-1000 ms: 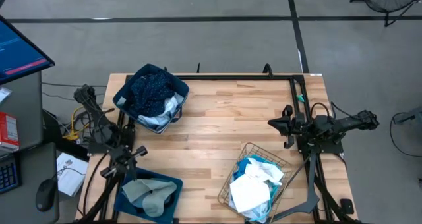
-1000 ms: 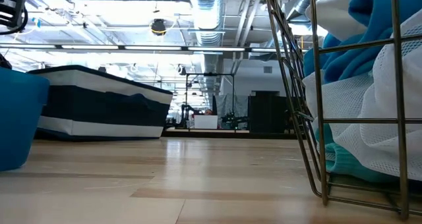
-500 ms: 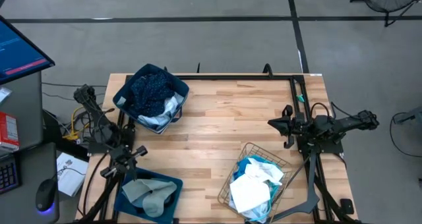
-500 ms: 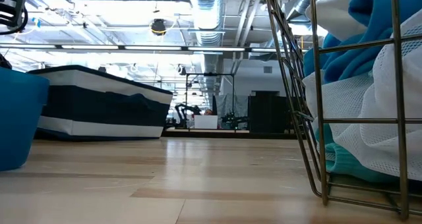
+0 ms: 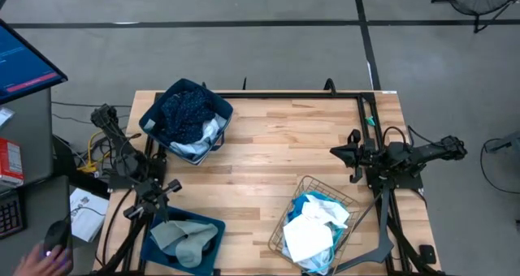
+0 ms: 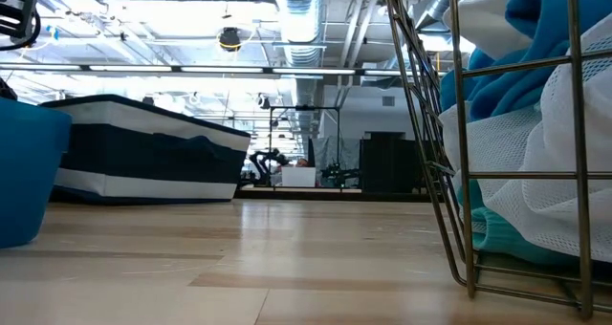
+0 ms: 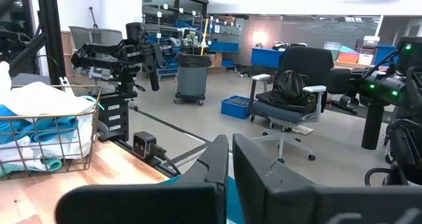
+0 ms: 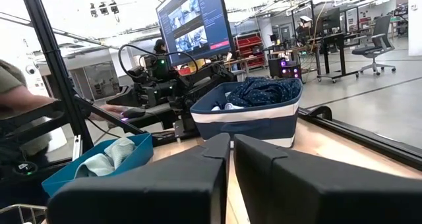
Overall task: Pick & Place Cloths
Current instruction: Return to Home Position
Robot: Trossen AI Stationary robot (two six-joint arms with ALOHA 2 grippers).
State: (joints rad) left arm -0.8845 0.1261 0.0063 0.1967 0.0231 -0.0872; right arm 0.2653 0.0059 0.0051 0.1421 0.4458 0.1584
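Observation:
A wire basket (image 5: pixel 286 227) near the table's near-right corner holds a cyan cloth (image 5: pixel 318 204) and a white cloth (image 5: pixel 309 237). In the low view it stands close at right, cyan cloth (image 6: pixel 535 29) over white mesh cloth (image 6: pixel 535 153). The dark bin (image 5: pixel 146 122) at far left holds a navy dotted cloth (image 5: pixel 185 109) and a pale blue-white one (image 5: pixel 203 138). A grey cloth (image 5: pixel 183 239) lies in the bright blue bin at near left. My left gripper (image 5: pixel 166 187) waits shut beside that bin. My right gripper (image 5: pixel 337 152) waits shut at the right edge, beyond the basket.
Bare wood lies between the bins and the basket across the table's middle (image 5: pixel 260 170). A desk with a monitor (image 5: pixel 24 65) stands left of the table. A person's hand (image 5: pixel 36 260) is on the mouse there, and an arm (image 8: pixel 26 102) shows in the right wrist view.
A person's hand has come onto the mouse on the desk left of the table. Both arms and all cloths have kept still.

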